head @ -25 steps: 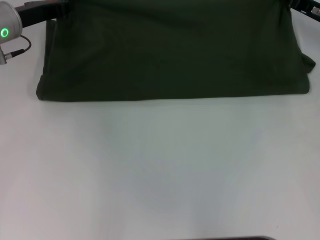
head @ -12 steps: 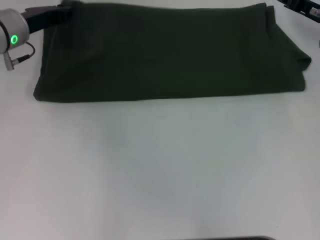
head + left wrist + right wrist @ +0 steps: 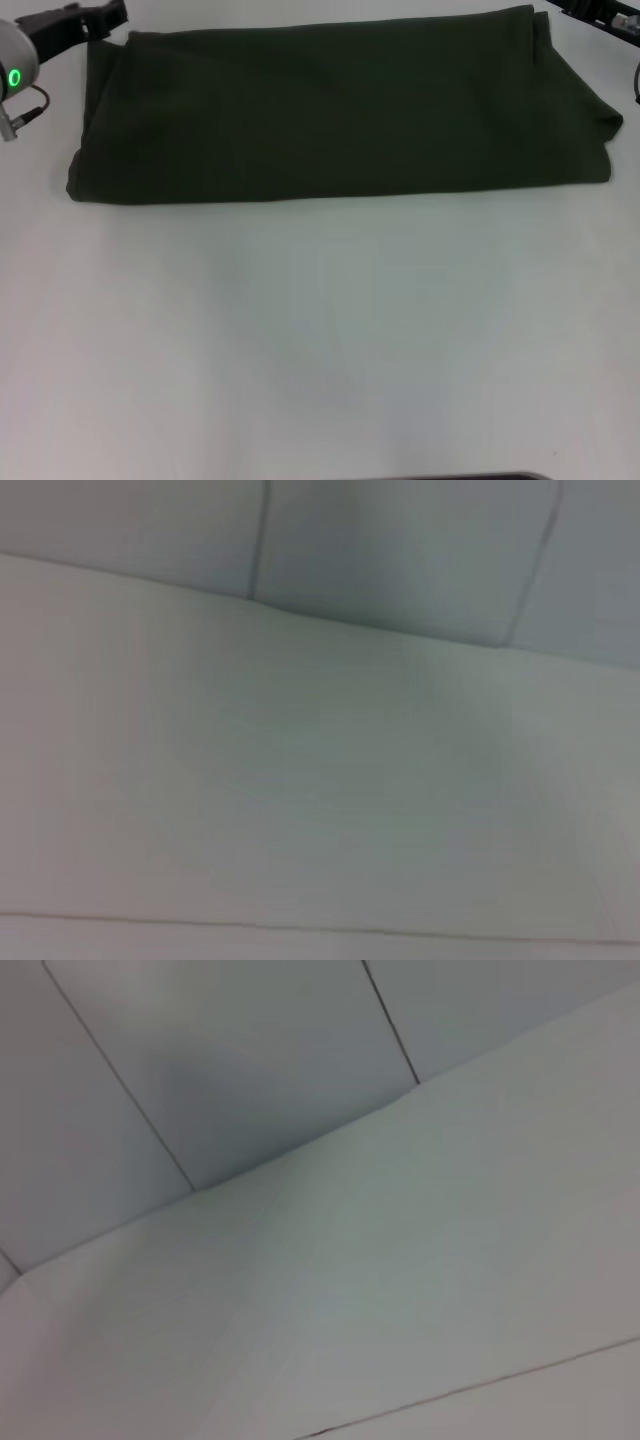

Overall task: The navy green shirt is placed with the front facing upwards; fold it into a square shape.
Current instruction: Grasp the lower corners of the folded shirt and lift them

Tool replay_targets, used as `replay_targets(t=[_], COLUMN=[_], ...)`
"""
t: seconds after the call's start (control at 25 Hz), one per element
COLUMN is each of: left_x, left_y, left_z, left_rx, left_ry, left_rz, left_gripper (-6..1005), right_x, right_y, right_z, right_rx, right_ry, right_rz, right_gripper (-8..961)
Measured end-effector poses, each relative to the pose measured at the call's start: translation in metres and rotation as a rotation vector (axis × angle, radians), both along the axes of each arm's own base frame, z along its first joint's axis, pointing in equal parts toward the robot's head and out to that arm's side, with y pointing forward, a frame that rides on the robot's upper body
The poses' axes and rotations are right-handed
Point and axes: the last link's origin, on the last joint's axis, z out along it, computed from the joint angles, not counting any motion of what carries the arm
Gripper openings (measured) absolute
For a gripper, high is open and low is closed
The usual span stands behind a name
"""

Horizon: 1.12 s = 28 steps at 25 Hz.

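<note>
The navy green shirt [image 3: 335, 110] lies across the far half of the table [image 3: 320, 340], from about ten o'clock to two o'clock in the head view, as a wide, flat band. Only plain green cloth shows; no lettering is visible, so the front appears to be folded inside. Its near edge is a straight fold line, while the right end bunches a little into a small point at the corner. By my judgement one lengthwise fold is done: the shape is a long rectangle, not yet a square, so at least one crosswise fold, bringing one end over the other, is left.

The left tool [image 3: 100, 15] sits at the shirt's far left corner, around eleven o'clock, just beside the cloth and apparently not holding it; whether it is wide or narrow I cannot tell. The right tool [image 3: 590, 10] barely shows at one o'clock, beside the far right corner; its state cannot be told either. Both wrist views show only pale surface.
</note>
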Motion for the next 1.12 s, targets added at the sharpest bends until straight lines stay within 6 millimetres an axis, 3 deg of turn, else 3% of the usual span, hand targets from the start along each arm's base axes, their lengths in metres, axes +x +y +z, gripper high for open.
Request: replay_targets(t=[0.12,0.2,0.44,0.8,1.12], left_x=[-0.003,-0.008,-0.008,-0.004,-0.006], left_y=[0.0,-0.003,-0.022,-0.068,-0.097], left_z=[0.003,0.011,0.033,0.047,0.041], left_rx=[0.027,0.072,0.093,-0.069,-0.252], left_ry=[-0.001,-0.034,-0.195,-0.331,-0.309], left_rz=[0.008,0.02,-0.106,-0.264,-0.29], left_gripper=[474,682,919,918,913], right_x=[0.003,0.004,0.002,0.009,0.042], right_y=[-0.002,-0.004,-0.016,-0.067,-0.112], right_z=[0.001,0.001,0.004,0.034,0.064], right_rx=[0.008,0.005,-0.005,-0.065,-0.226], right_ry=[0.008,0.007,0.039,0.142,0.197], right_rz=[-0.005,0.0,0.084,0.281,0.171], right_gripper=[543,568,627,699,713])
